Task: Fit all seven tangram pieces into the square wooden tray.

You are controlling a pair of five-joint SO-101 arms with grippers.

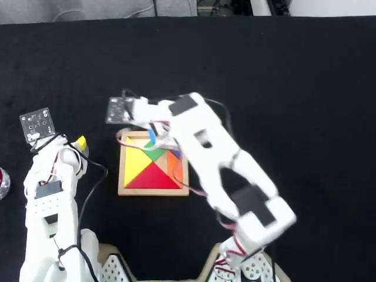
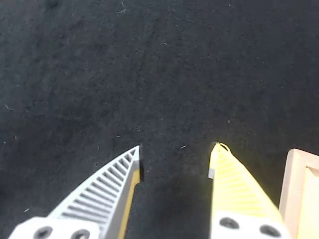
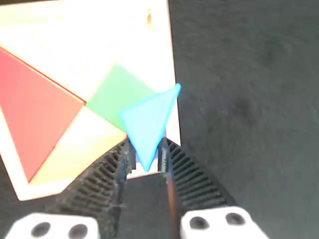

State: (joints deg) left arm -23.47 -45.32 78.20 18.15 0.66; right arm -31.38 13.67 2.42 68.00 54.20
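Blue triangle (image 3: 149, 122) is sitting pinched by one corner between the closed fingers of the right gripper (image 3: 144, 150), its free tip pointing away from the gripper and hanging right over the rim of the wooden tray (image 3: 172, 50). From the high view the piece (image 1: 152, 136) is hovering at the tray's far edge, roughly mid-width, with the tray (image 1: 154, 191) lying just near of it. Red triangle (image 1: 154, 177), yellow triangle (image 1: 135, 161) and green piece (image 1: 154, 151) are already lying flat inside; the far right corner is sitting hidden under the arm, and I can't tell which gap is staying free. Judging it, the next move is turning on nudging the blue piece nearward and inward off the rim before lowering. Left gripper (image 2: 175, 149) is resting open and empty over the black cloth (image 2: 149, 59), just left of the tray (image 2: 299, 189); the right arm is clearly the nearer one.
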